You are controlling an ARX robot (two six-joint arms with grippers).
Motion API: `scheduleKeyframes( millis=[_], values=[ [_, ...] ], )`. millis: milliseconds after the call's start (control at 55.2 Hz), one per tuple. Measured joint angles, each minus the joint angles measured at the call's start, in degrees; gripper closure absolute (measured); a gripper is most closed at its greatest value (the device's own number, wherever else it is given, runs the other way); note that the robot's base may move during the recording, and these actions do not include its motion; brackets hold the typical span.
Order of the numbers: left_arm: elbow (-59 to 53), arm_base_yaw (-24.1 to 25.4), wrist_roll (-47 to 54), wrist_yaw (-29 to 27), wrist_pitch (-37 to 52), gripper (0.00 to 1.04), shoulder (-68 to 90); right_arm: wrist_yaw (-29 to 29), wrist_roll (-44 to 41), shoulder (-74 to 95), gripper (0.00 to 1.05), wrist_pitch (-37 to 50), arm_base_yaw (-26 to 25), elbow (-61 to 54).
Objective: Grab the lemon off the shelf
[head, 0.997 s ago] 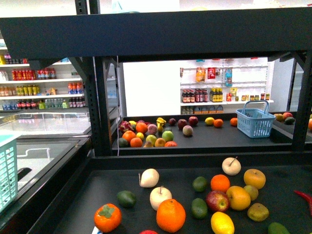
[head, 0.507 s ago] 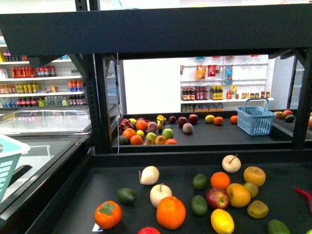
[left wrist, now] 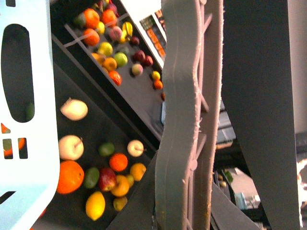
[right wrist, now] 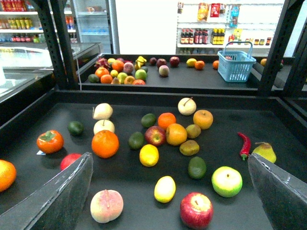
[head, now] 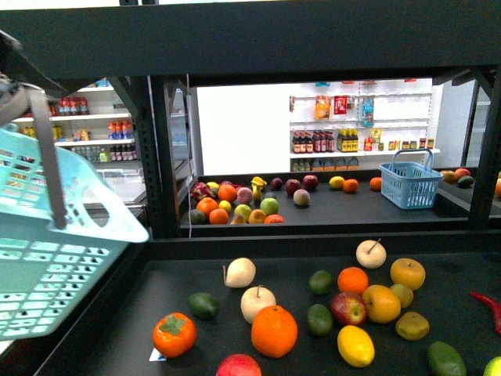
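Note:
The lemon (head: 355, 345), bright yellow and oval, lies on the near black tier of the shelf (head: 133, 313), at the front of a cluster of fruit. It also shows in the right wrist view (right wrist: 149, 155) and the left wrist view (left wrist: 95, 205). My right gripper (right wrist: 169, 156) is open and empty above the tier, with the lemon between and just beyond its fingers (right wrist: 62, 196). My left gripper (left wrist: 196, 143) is shut on the handle of a light teal basket (head: 47, 235), held raised at the left of the shelf.
Around the lemon lie an orange (head: 274, 330), a red apple (head: 349, 307), a green avocado (head: 318, 319) and a yellow-orange fruit (head: 381, 303). A paler yellow oval fruit (right wrist: 165, 189) and a red apple (right wrist: 196, 210) lie nearer the right gripper. A blue basket (head: 410, 186) stands on the far tier.
The teal basket has swung up and rightward into the front view and now fills its left side. The fruit on the tier has not moved.

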Motion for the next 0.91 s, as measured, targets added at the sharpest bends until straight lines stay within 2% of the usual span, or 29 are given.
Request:
scheduleKeyframes(
  millis=[181, 399, 707, 906],
  values=[
    [-0.5, -8.17, -2.08, -1.49, 3.13, 0.95, 3.32, 0.0, 0.02, 0.0, 0.07, 0.0, 0.0, 0.0],
    [1.03, -15.72, -2.73, -2.23, 5.29, 0.95, 9.31, 0.0, 0.0, 0.0, 0.07, -0.02, 0.0, 0.0],
    [8.52, -22.82, -3.5, -1.22, 6.36, 0.95, 18.86, 0.0, 0.02, 0.0, 0.07, -0.02, 0.0, 0.0],
    [10.78, -25.4, -3.23, 0.11, 6.8, 0.95, 21.22, 0.0, 0.0, 0.0, 0.07, -0.02, 0.0, 0.0]
  ],
)
